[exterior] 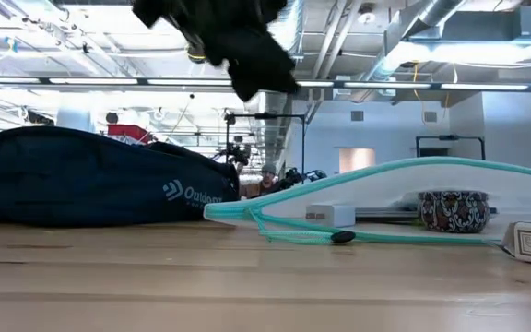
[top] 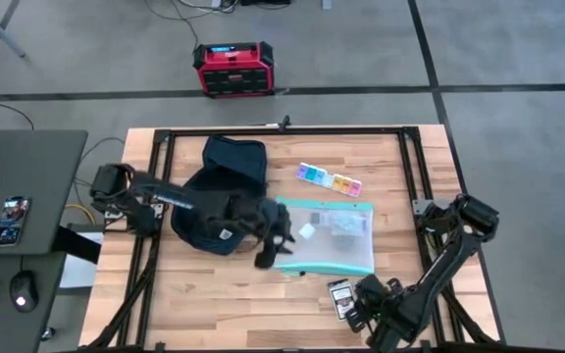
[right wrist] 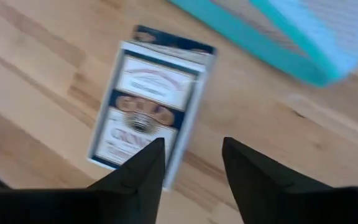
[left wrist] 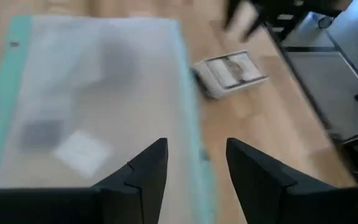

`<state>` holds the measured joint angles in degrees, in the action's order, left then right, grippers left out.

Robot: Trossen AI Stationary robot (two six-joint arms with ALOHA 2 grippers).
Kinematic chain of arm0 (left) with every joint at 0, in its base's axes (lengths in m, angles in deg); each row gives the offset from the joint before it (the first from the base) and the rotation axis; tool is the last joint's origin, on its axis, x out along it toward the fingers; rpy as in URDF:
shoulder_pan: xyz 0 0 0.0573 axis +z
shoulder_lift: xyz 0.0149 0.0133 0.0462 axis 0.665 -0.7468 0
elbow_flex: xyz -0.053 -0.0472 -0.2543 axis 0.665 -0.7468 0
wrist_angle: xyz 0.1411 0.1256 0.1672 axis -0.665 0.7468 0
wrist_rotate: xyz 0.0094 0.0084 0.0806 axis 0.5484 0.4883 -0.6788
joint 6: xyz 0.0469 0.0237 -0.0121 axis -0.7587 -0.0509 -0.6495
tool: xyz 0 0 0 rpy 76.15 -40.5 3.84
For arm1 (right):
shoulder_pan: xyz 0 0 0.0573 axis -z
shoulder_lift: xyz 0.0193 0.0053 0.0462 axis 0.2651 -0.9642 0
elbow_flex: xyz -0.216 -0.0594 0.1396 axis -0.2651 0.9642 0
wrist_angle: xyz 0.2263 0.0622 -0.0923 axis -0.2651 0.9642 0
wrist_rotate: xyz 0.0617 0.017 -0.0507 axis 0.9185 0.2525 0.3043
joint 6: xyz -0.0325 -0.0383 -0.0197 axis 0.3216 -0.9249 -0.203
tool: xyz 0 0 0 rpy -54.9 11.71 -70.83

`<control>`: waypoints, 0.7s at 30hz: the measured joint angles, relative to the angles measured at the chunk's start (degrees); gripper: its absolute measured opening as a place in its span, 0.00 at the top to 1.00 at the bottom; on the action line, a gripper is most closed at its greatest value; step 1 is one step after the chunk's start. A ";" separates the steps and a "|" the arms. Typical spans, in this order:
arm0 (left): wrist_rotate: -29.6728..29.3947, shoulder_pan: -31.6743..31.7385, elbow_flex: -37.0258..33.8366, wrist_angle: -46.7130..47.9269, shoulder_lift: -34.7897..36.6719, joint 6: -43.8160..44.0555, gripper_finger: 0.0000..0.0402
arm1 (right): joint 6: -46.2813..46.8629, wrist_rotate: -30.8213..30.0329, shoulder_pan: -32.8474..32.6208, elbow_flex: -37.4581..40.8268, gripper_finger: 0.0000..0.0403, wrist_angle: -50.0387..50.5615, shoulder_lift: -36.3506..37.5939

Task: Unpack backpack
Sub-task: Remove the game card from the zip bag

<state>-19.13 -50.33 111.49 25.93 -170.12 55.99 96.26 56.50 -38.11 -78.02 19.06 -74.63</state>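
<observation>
wooden table [exterior: 247,286] fills the low view's foreground; behind it the backpack [exterior: 81,180] lies flat, touching a teal-edged clear pouch [exterior: 404,198]. from above, the backpack [top: 219,191] sits left of centre under the left arm, whose left gripper [top: 275,243] hovers over the pouch's near edge. in the left wrist view its fingers stand apart, empty. the right gripper [right wrist: 191,165], also apart, hangs over a small card box [right wrist: 151,102]. several items are out; next, reaching back into the backpack seems needed.
</observation>
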 joint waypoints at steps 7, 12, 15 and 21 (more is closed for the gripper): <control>-9.18 -8.43 -0.07 -6.56 -2.95 9.77 0.63 | -4.32 3.18 2.68 0.04 0.44 -1.82 -0.20; -9.69 -10.77 -0.07 -13.04 -6.26 13.65 0.63 | -12.08 2.89 4.25 0.00 0.42 -4.54 -0.20; -10.64 -10.65 -0.05 -10.48 -6.05 11.14 0.63 | -12.62 2.44 5.01 0.00 0.42 -3.80 -0.20; -14.53 -7.82 -0.01 -1.21 -2.34 3.87 0.63 | -11.43 1.02 4.89 0.00 0.42 -3.99 -0.20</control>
<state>-33.66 -58.15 111.48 24.72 -172.46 59.86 84.83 57.52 -33.23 -78.02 15.07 -74.83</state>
